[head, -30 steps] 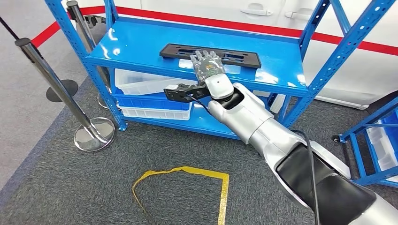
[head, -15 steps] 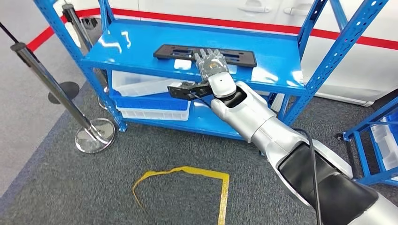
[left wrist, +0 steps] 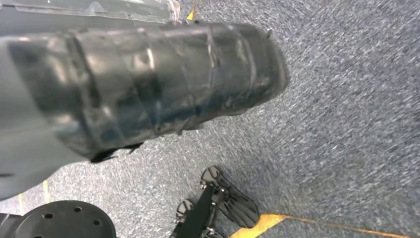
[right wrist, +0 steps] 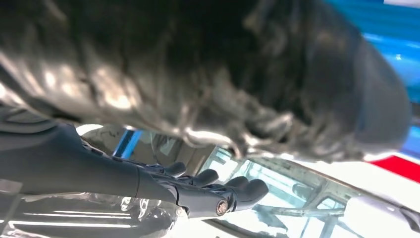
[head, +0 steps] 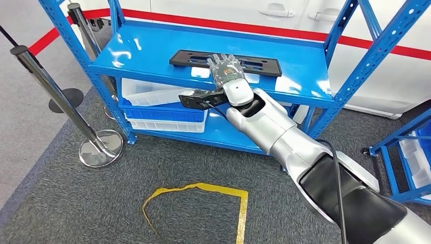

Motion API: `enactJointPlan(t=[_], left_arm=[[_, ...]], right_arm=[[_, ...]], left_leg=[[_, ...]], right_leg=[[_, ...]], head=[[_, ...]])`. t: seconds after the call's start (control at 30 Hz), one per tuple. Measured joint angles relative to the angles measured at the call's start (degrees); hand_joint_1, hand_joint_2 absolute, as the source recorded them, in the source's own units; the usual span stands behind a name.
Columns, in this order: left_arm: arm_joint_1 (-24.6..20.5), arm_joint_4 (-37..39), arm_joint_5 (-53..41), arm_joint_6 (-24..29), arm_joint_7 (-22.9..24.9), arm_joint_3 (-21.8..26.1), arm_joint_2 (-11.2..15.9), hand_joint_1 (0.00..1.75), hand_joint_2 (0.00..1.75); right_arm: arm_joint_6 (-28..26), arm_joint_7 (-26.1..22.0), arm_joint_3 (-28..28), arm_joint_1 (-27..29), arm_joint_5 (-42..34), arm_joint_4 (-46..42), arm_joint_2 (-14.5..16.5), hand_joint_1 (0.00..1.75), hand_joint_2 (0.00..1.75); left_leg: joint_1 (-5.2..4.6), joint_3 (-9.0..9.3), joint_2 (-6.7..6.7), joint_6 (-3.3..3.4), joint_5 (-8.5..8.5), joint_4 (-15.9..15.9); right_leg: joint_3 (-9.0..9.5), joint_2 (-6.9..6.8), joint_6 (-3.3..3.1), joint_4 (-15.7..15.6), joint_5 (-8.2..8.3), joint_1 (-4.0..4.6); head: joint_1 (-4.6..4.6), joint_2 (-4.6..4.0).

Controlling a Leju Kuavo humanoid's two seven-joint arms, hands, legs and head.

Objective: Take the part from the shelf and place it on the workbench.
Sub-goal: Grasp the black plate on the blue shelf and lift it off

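The blue shelf is standing on grey carpet, its posts running off the top of the head view. The right arm is stretching up from the lower right toward the shelf's top board. The part, a long flat black panel, is lying on that top board near its middle. The right hand is lying over the middle of the part, back upward, fingers slightly spread and reaching across it; the hand is hiding that stretch of the part, and whether the fingers are gripping it or merely resting on it cannot be told. The wrist camera's mount is sticking out dark below the shelf's front edge. White and blue bins are sitting on the shelf's lower boards, partly hidden behind the arm. Left of the shelf, silver barrier posts are standing; in front of it, yellow tape is marking the carpet.

In the right wrist view, dark fingers are lying close together under a blurred grey mass.

Compared with half a second ago, the whole head view is shifting slightly, while the hand is keeping its place on the part.
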Motion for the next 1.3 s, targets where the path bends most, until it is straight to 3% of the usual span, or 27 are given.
enactJointPlan(t=[0.1,0.13,0.17,0.2,0.27,0.33,0.43,0.5,0.6,0.63,0.67,0.7,0.77,0.83,1.0,1.07,1.13,1.17,1.2,1.23,1.3], left_arm=[[0.0,0.0,0.1,0.0,-0.1,0.0,0.0,0.0,0.0],[0.0,0.0,0.1,0.0,-0.1,0.0,0.0,0.0,0.0],[0.0,0.0,0.2,0.0,-0.1,0.0,0.0,0.0,0.0],[0.0,0.0,0.2,0.0,-0.1,0.0,0.0,0.0,0.0],[0.0,0.0,0.3,0.1,0.0,0.0,0.0,0.0,0.0],[0.0,0.0,0.4,0.1,0.0,0.0,-0.1,0.0,0.0],[0.0,0.0,0.7,0.1,0.0,0.0,-0.1,0.0,0.0],[0.0,0.0,0.7,0.1,0.0,0.0,-0.2,0.0,0.0],[0.0,0.0,0.7,0.1,0.0,0.0,-0.3,0.0,0.0],[0.0,0.0,0.7,0.1,0.0,0.0,-0.3,0.0,0.0],[0.0,0.0,0.7,0.1,0.0,0.0,-0.3,0.0,0.0],[0.1,0.0,0.7,0.1,0.0,0.0,-0.3,0.0,0.0],[0.1,0.0,0.7,0.1,0.0,0.0,-0.3,0.0,0.0],[0.0,0.0,0.7,0.1,0.0,0.0,-0.3,0.0,0.0],[0.0,0.0,0.6,0.1,0.1,0.0,-0.4,0.0,0.0],[0.0,0.0,0.5,0.1,0.2,0.0,-0.4,0.0,0.0],[0.0,0.0,0.5,0.2,0.2,0.0,-0.4,0.0,0.0],[0.0,0.0,0.5,0.2,0.3,0.0,-0.4,0.0,0.0],[0.0,0.0,0.5,0.2,0.3,0.0,-0.5,0.0,0.0],[0.0,0.0,0.5,0.2,0.3,0.0,-0.5,0.0,0.0],[0.0,0.0,0.5,0.2,0.3,0.0,-0.5,0.0,0.0]], right_arm=[[0.0,0.0,0.0,0.1,0.0,0.0,-0.2,0.0,0.0],[0.0,0.0,0.0,0.2,0.0,0.0,-0.3,0.0,0.0],[0.0,0.0,0.0,0.4,0.0,0.0,-0.3,0.0,0.0],[0.0,0.0,0.0,0.5,0.0,0.0,-0.3,0.0,0.0],[0.0,0.0,0.0,0.5,0.0,0.0,-0.4,0.0,0.0],[0.1,0.0,0.0,0.4,0.0,0.0,-0.5,0.0,0.0],[0.1,0.0,0.0,0.5,0.0,-0.1,-0.6,0.0,0.0],[0.1,0.0,0.0,0.5,0.0,-0.2,-0.7,0.0,0.0],[0.1,0.0,0.0,0.5,0.1,-0.3,-0.7,0.0,0.0],[0.2,0.0,0.0,0.7,0.1,-0.3,-0.7,0.0,0.0],[0.2,0.0,0.0,0.8,0.1,-0.3,-0.7,0.0,0.0],[0.2,0.0,0.0,0.9,0.1,-0.3,-0.7,0.0,0.0],[0.2,0.0,0.0,0.9,0.1,-0.4,-0.7,0.0,0.0],[0.3,0.0,0.0,0.8,0.1,-0.4,-0.7,0.0,0.0],[0.8,0.0,0.0,0.8,0.0,-0.4,-0.7,0.0,0.0],[0.9,0.0,-0.1,0.7,0.0,-0.3,-0.7,0.0,0.0],[1.0,0.0,-0.1,0.8,0.0,-0.3,-0.7,0.0,0.0],[1.1,0.0,-0.1,1.0,0.0,-0.2,-0.7,0.0,0.0],[1.1,0.0,-0.1,1.1,-0.1,-0.2,-0.7,0.0,0.0],[1.1,0.0,-0.1,1.2,-0.1,-0.2,-0.7,0.0,0.0],[1.1,0.0,-0.1,1.0,-0.2,-0.2,-0.7,0.0,0.0]], left_leg=[[0.08,0.51,0.01,0.53,-0.28,-0.2],[0.08,0.6,-0.01,0.57,-0.45,-0.1],[0.09,0.73,-0.06,0.55,-0.66,0.0],[0.12,0.93,-0.12,0.45,-0.92,0.1],[0.14,1.47,-0.25,0.13,-1.57,0.4],[-0.05,1.67,-0.34,-0.34,-2.04,0.6],[-0.08,1.57,-0.31,-1.16,-2.39,0.5],[0.04,0.93,-0.21,-1.71,-3.67,2.4],[0.06,-4.39,-0.14,-2.18,-7.82,12.8],[0.06,-6.28,-0.13,-2.27,-8.44,15.8],[0.06,-7.37,-0.13,-2.32,-7.98,16.9],[0.06,-7.29,-0.12,-2.31,-6.38,15.7],[0.05,-4.61,-0.02,-2.11,-1.94,8.7],[-0.17,-1.91,0.03,-1.69,0.07,2.9],[-0.1,-0.76,-0.23,-0.24,-0.46,1.0],[0.02,-0.17,-0.2,0.33,-0.64,0.8],[-0.01,0.18,-0.19,0.66,-1.0,0.8],[-0.04,0.38,-0.21,0.73,-1.21,0.8],[-0.07,0.64,-0.27,0.72,-1.44,0.8],[-0.11,0.97,-0.36,0.67,-1.69,0.9],[-0.22,1.63,-0.53,0.45,-2.24,0.9]], right_leg=[[-5.84,-0.11,0.75,10.9,-4.22,-0.51],[-7.58,-0.13,0.92,13.5,-4.54,-0.7],[-8.35,-0.16,1.01,14.0,-3.74,-0.85],[-7.97,-0.18,1.02,12.2,-1.89,-0.96],[-4.95,-0.17,0.73,4.8,2.63,-1.0],[-2.34,-0.13,0.28,-0.9,4.5,-0.76],[-1.67,-0.11,-0.4,-2.2,4.05,-0.66],[-1.02,-0.11,-1.06,-2.8,3.99,-0.93],[-0.32,-0.09,-1.84,-3.1,3.7,-0.9],[-0.19,-0.07,-1.92,-3.1,3.55,-0.84],[-0.06,-0.04,-1.96,-3.0,3.35,-0.79],[0.13,0.0,-1.92,-2.9,3.1,-0.78],[0.61,0.06,-1.6,-2.6,2.46,-0.79],[0.7,0.11,-1.06,-2.2,1.9,-0.57],[0.27,0.03,0.3,-0.9,0.61,-0.48],[-2.3,-0.09,0.78,4.6,-2.1,-0.6],[-6.65,-0.17,1.05,12.5,-4.68,-0.68],[-8.09,-0.19,1.07,14.5,-4.67,-0.71],[-8.49,-0.21,0.98,14.3,-3.53,-0.71],[-7.74,-0.21,0.76,11.8,-1.38,-0.67],[-4.36,-0.14,-0.03,4.0,3.17,-0.38]], head=[[0.17,0.0],[0.2,0.0],[0.19,0.0],[0.19,0.0],[0.19,0.0],[0.12,0.0],[0.05,0.0],[-0.09,0.0],[-0.37,0.0],[-0.34,0.0],[-0.34,0.0],[-0.35,0.0],[-0.34,0.0],[-0.34,0.0],[-0.2,0.0],[-0.04,0.0],[0.01,0.0],[0.02,0.0],[0.02,0.0],[0.02,0.0],[-0.04,0.0]])
